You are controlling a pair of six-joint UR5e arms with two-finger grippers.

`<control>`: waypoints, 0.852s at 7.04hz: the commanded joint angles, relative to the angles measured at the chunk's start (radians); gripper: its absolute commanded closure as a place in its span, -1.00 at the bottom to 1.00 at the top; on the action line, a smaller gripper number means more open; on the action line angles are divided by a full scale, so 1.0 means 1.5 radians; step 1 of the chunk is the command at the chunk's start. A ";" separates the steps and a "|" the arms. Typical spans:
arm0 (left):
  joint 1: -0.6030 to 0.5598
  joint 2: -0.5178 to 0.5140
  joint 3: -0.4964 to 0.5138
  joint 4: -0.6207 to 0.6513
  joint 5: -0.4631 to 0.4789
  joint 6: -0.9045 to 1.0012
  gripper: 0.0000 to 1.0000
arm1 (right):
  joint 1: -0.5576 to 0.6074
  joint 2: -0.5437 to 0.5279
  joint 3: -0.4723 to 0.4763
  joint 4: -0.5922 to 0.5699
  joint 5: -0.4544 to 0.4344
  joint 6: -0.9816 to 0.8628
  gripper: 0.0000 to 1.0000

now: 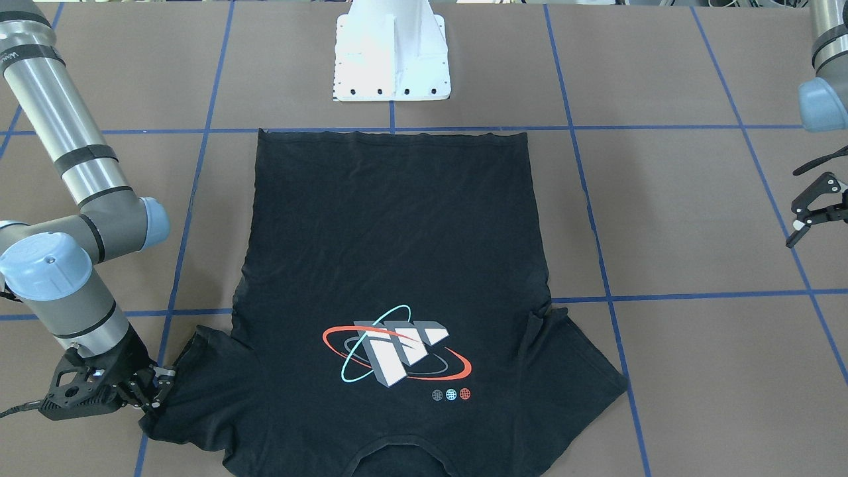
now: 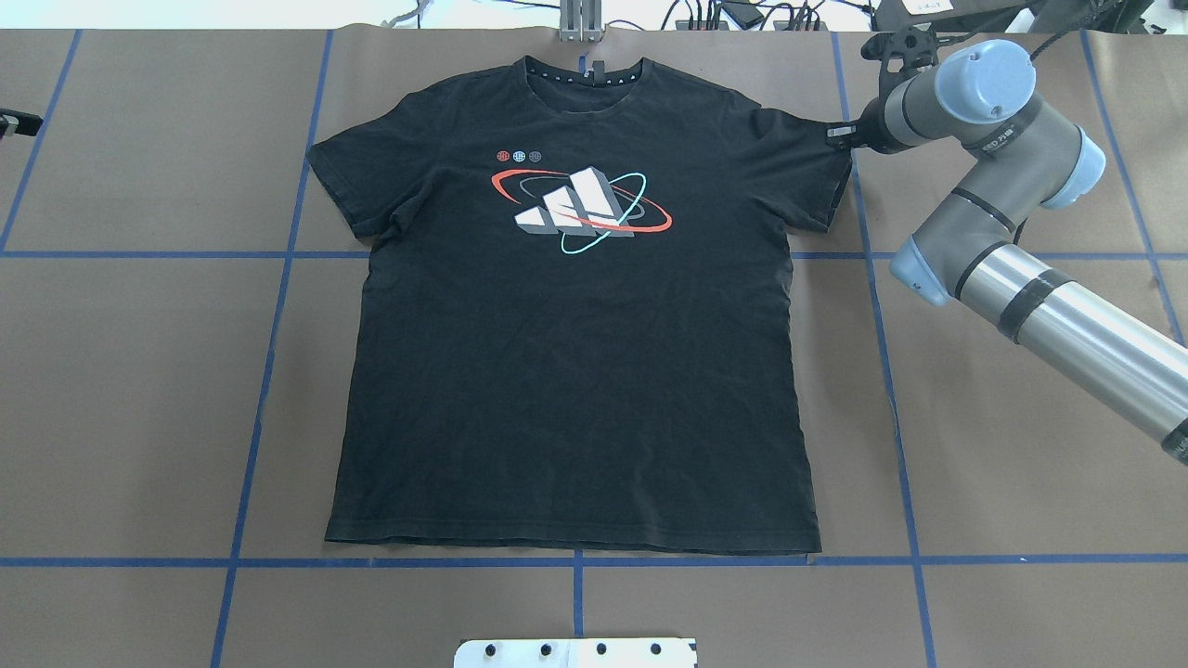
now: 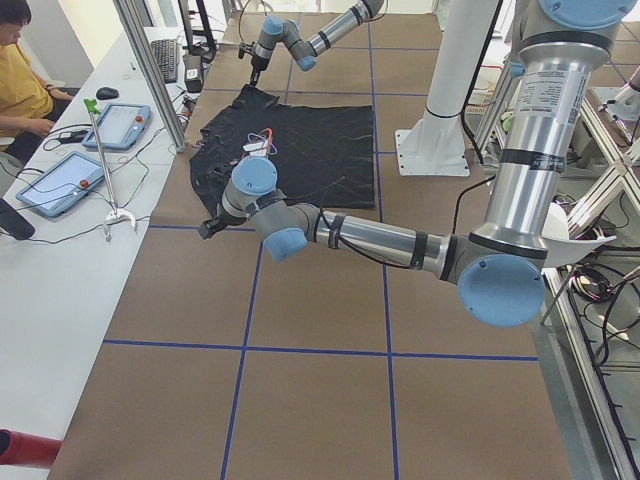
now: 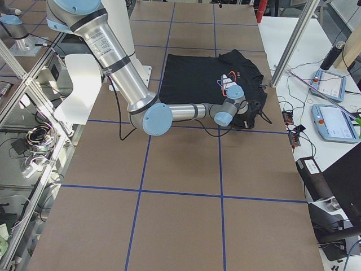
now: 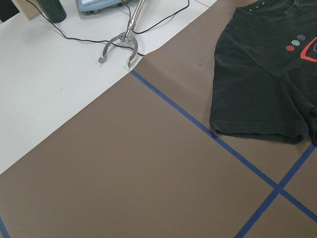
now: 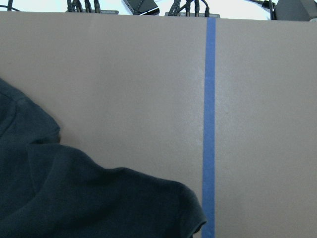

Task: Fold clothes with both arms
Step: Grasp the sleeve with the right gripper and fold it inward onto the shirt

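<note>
The black T-shirt [image 1: 397, 232] [image 2: 575, 371] lies flat on the brown table, graphic side up, with its collar at the far edge from the robot. My right gripper [image 1: 159, 391] [image 2: 840, 137] is low at the hem of the sleeve on the robot's right. Its fingers are closed on the sleeve's edge, and the sleeve [image 6: 74, 198] lies flat. My left gripper [image 1: 798, 202] [image 2: 19, 121] hangs open and holds nothing, well off the shirt's other sleeve [image 5: 262, 74], out towards the table's left end.
The white pedestal base [image 1: 392, 59] stands just behind the shirt's bottom hem. Blue tape lines [image 2: 575, 561] grid the table. Past the far edge is a white desk with tablets [image 3: 60, 180], a metal stand [image 5: 119, 47] and a seated person [image 3: 20, 70].
</note>
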 commanded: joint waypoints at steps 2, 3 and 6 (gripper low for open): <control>0.000 0.000 0.003 0.000 0.000 0.000 -1.00 | -0.001 0.039 0.091 -0.131 -0.001 0.021 1.00; 0.000 0.000 0.002 0.000 0.000 0.000 -1.00 | -0.020 0.071 0.098 -0.181 -0.018 0.074 1.00; 0.002 -0.002 0.004 0.000 0.000 0.000 -1.00 | -0.116 0.158 0.088 -0.264 -0.147 0.214 1.00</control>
